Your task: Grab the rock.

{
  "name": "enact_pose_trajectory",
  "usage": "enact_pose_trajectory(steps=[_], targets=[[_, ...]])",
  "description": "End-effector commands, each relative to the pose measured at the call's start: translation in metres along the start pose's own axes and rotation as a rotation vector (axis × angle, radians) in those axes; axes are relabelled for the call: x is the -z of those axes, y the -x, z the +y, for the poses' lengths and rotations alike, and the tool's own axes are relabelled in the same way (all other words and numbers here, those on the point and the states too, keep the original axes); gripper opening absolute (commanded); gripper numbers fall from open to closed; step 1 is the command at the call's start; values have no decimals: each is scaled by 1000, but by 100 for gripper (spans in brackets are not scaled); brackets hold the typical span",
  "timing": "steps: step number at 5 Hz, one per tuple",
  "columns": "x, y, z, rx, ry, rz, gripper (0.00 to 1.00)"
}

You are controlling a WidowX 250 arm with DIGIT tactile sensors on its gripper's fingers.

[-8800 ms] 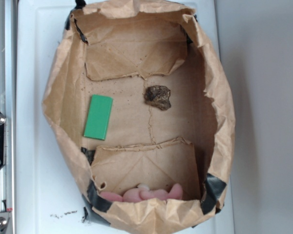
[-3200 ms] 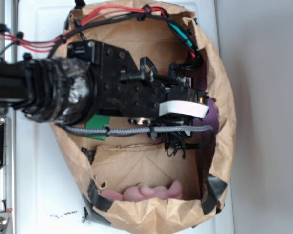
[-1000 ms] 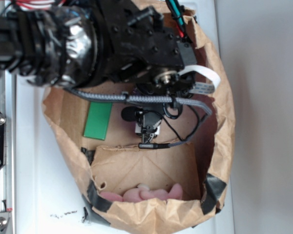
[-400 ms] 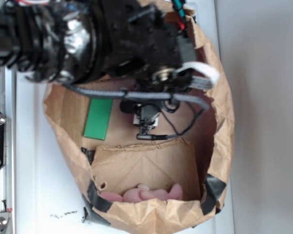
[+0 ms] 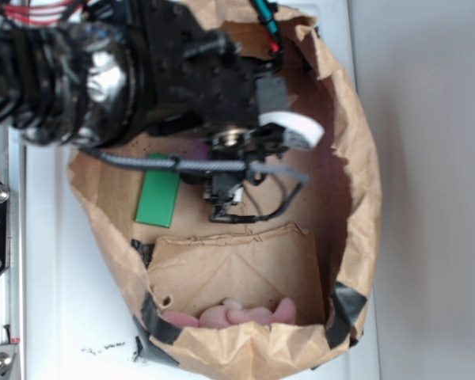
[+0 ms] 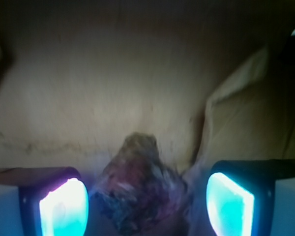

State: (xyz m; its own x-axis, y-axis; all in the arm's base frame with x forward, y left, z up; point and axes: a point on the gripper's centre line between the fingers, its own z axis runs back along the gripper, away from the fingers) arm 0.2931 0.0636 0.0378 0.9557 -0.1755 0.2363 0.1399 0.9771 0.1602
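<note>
In the wrist view the rock (image 6: 141,189), a lumpy mottled brown-grey stone, lies on the brown paper floor between my two glowing pads. My gripper (image 6: 147,206) is open around it. The left pad (image 6: 64,209) is close to the stone and the right pad (image 6: 228,204) stands a clear gap away. In the exterior view my black arm (image 5: 166,79) reaches into the paper bag (image 5: 358,198) from the upper left and hides the rock and the fingers beneath it.
A flat green block (image 5: 158,199) lies on the bag floor left of the wrist. A pink soft thing (image 5: 237,315) sits at the bag's near end behind a folded paper flap (image 5: 237,265). The bag's crumpled walls rise on all sides.
The arm came in over the rock, which lay bare at first. In the last second the wrist has shifted left, nearer the green block.
</note>
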Motion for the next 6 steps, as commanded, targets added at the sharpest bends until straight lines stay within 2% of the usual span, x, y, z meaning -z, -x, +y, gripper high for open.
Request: enact_pose_trajectory(steps=[1,3,4,6], targets=[[-1,-7,-7,30,-26,-22,100],[3,-6,-13,39,-39,-15,100],[4,-9,-12,25,-36,-6,0],[-2,-11,-10,22,-30,-16,0]])
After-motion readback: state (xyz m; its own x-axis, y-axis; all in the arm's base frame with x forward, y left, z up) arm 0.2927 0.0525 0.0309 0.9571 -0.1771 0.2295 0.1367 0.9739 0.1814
